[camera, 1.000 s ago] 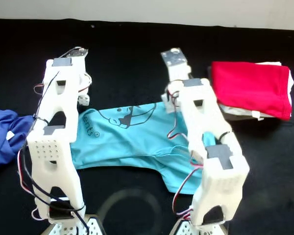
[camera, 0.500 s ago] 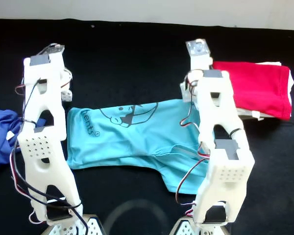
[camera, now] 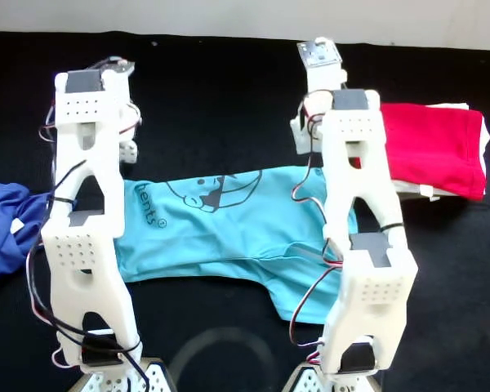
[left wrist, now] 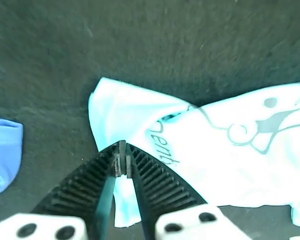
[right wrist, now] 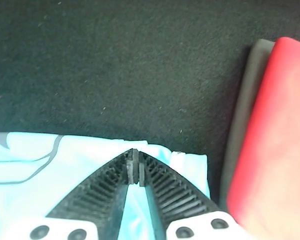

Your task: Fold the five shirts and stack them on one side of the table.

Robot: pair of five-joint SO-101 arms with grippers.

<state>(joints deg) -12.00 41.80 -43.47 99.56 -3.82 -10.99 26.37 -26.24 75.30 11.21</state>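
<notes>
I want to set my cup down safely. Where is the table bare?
Bare black cloth runs along the far edge, beyond the spread turquoise shirt. Another lies front right, below the folded red shirt. Crowded: the middle, under the white left arm and right arm, and the left edge by the crumpled blue shirt.

R gripper [right wrist: 133, 169] closed over teal shirt [right wrist: 45, 157], red shirt [right wrist: 275, 130] beside
</notes>
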